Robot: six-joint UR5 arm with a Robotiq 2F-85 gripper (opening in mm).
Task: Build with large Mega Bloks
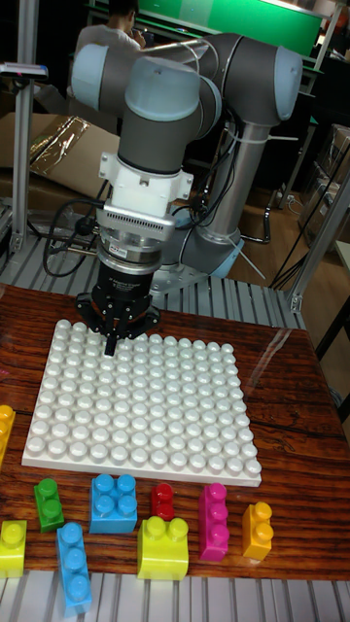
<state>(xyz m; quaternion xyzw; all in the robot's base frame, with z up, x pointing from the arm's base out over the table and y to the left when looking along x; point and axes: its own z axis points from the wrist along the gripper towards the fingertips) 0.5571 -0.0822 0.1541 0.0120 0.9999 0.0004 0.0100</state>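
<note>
Baseplate [146, 408]: white, studded, bare; I see no block seated on it. Gripper [111, 342]: low over the plate's far-left corner, fingers close together, holding nothing I can make out; whether fully clenched I cannot tell. Blocks: loose row along the near table edge, blue block [114, 502], yellow-green block [163, 548], magenta block [213, 522]. Building, I judge, not begun.
</note>
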